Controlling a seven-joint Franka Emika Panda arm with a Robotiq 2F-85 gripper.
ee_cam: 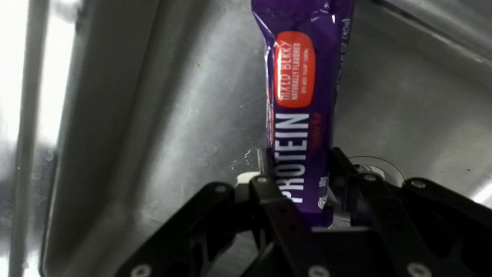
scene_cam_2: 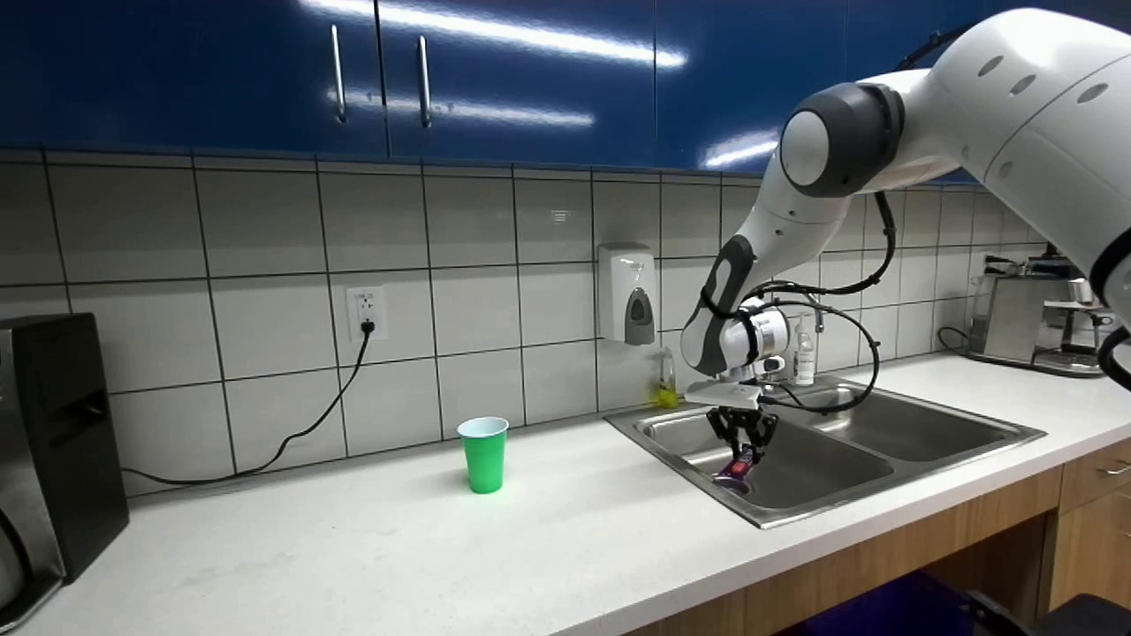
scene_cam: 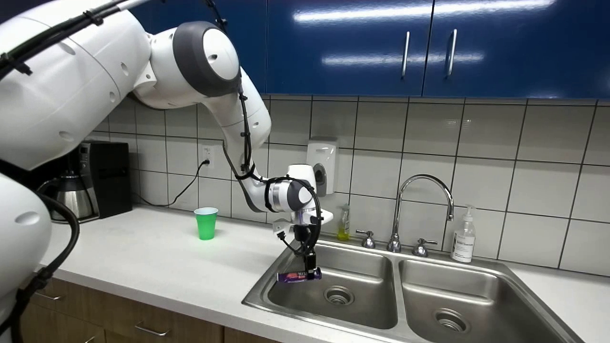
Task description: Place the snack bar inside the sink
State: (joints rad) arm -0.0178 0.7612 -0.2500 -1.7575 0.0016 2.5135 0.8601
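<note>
The snack bar point(scene_cam: 291, 277) has a purple wrapper with a red label and white lettering. It also shows in an exterior view point(scene_cam_2: 733, 470) and large in the wrist view point(ee_cam: 296, 104). My gripper point(scene_cam: 310, 273) is shut on the bar near one end, with a finger on each side in the wrist view point(ee_cam: 301, 163). The bar sticks out past the fingers. The gripper points down over one basin of the steel sink point(scene_cam: 399, 290), the one closer to the green cup. The bar appears off the basin floor; the exact height is unclear. A drain shows partly behind the right finger.
A chrome faucet point(scene_cam: 397, 209) with two handles stands behind the sink. A yellow soap bottle point(scene_cam: 343, 224) and a white pump bottle point(scene_cam: 463, 240) stand at the back. A green cup point(scene_cam_2: 484, 455) is on the counter. A wall dispenser point(scene_cam_2: 627, 291) hangs behind the arm.
</note>
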